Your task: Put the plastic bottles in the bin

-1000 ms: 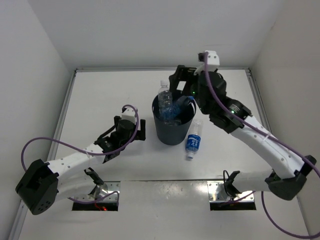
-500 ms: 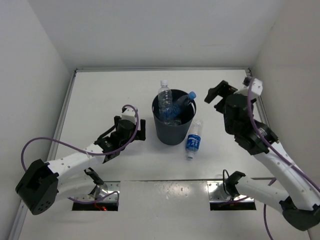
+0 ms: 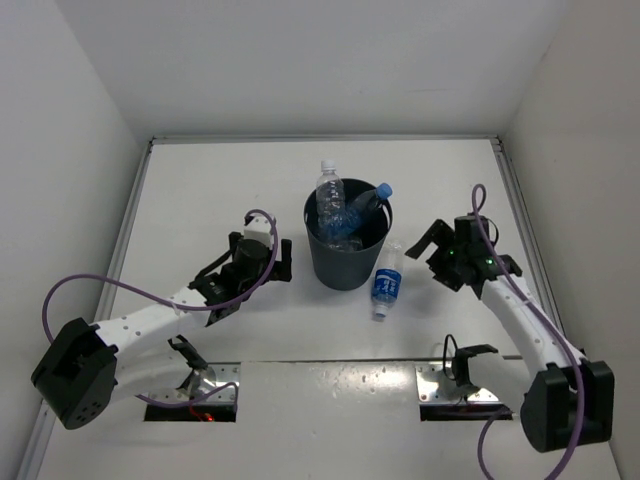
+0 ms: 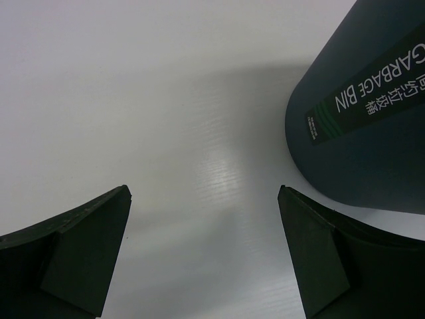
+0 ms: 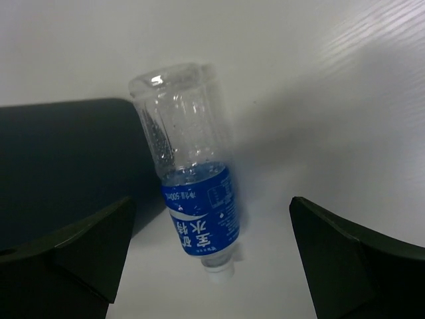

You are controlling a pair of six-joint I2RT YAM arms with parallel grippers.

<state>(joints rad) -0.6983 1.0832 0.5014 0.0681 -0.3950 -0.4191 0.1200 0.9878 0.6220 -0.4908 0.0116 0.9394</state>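
Centre of the top view: a round dark grey bin [image 3: 345,262], upright on the table [image 3: 200,180]. Holds at least two plastic bottles. One is a clear white-capped bottle [image 3: 327,190] standing at the left of the rim with its neck well above it. The other is a blue-capped bottle [image 3: 368,200] leaning out over the upper right of the rim. More clear plastic and blue label between them, count unclear. Carries a dark strip label [image 4: 372,86] reading "GARBAGE BIN" in white, at the upper right of the left wrist view.

Just right of the bin, lying flat on the table: a loose bottle [image 3: 388,282], outside the bin and close to its wall — touching or not, cannot tell. Clear body, blue label with white print, white cap toward the lower edge of the frame.

White, faintly ribbed tabletop; plain white walls [image 3: 300,60] on three sides; purple cables [image 3: 75,290] along both arms.

Left gripper [image 3: 262,250] left of the bin, low over the table, jaws wide apart, nothing between. Right gripper [image 3: 432,258] right of the loose bottle, jaws wide apart — bottle framed between the fingers in the right wrist view, not gripped.
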